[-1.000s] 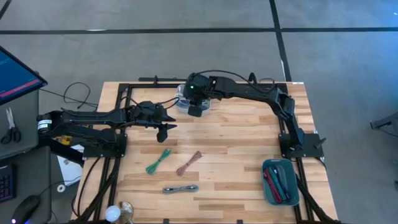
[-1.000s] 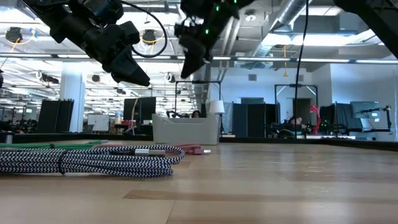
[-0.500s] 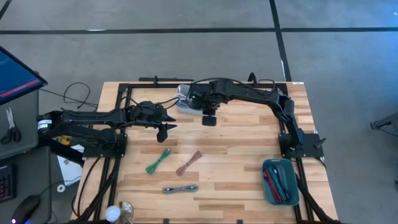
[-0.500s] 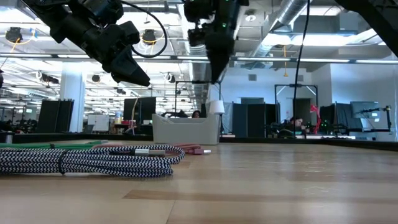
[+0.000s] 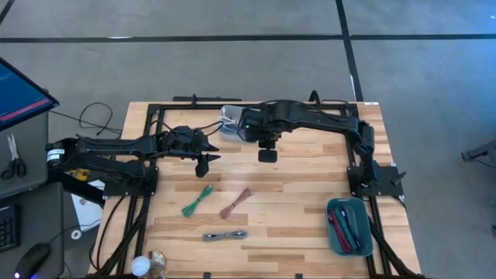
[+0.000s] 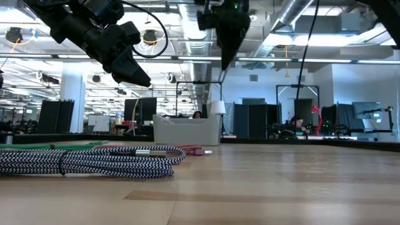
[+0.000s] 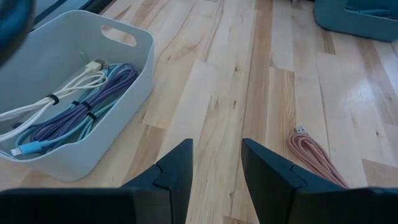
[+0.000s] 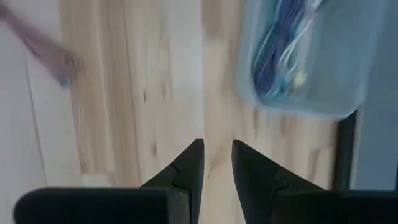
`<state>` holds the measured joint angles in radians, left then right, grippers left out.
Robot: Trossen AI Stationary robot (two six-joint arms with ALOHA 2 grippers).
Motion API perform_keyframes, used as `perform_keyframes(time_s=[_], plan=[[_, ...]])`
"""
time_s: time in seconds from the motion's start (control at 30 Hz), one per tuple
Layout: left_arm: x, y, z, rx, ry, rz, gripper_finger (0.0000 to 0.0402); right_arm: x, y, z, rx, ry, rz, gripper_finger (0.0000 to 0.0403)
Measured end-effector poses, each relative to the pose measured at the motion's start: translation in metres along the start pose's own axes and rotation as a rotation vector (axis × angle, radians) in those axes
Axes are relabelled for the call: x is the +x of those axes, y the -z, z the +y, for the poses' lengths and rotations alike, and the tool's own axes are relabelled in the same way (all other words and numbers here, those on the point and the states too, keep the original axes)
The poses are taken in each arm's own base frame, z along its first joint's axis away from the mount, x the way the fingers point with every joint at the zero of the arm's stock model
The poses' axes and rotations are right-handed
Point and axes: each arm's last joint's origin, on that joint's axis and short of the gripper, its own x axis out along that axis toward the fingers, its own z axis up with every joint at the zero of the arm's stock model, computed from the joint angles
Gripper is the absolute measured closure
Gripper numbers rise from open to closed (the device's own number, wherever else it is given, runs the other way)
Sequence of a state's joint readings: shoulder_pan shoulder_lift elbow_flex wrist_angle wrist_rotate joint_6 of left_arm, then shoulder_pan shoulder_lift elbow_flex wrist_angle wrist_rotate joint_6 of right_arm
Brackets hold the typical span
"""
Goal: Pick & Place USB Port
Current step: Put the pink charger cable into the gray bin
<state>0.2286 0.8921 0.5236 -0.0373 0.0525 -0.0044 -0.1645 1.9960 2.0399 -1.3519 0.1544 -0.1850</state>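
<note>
We find three bundled USB cables, green, pink and grey, lying mid-table, judged light, limp and best pinched across the tied middle; right gripper and left gripper both hang parted, empty.

The wooden table of pale butcher-block planks stands on a grey concrete floor crossed by dark lines. To the table's left, a monitor glows blue above a grey desk surface where scissors lie. Across the table top, an open-plan office stretches back: exposed silver ducts and pipes run under the ceiling, long strip lights shine, a white column rises at the left, and dark partition screens stand farther off.
</note>
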Motion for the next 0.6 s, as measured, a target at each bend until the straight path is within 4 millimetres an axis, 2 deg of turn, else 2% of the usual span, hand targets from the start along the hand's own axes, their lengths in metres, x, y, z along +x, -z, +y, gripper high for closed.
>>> perform_keyframes(time_s=[0.17,0.27,0.43,0.6], plan=[[0.000,0.000,0.000,0.000,0.000,0.001,0.0266,-0.035,0.011,-0.002,0.022,0.026,-0.141,0.0328],[0.000,0.000,0.000,0.000,0.000,0.003,0.0266,-0.047,0.026,0.000,0.030,0.036,-0.209,0.0328],[0.000,0.000,0.000,0.004,0.000,0.004,0.0266,-0.053,0.062,0.010,0.071,0.045,-0.341,0.0328],[0.000,0.000,0.000,0.004,0.000,0.003,0.0266,-0.042,0.105,0.025,0.115,0.046,-0.475,0.0328]])
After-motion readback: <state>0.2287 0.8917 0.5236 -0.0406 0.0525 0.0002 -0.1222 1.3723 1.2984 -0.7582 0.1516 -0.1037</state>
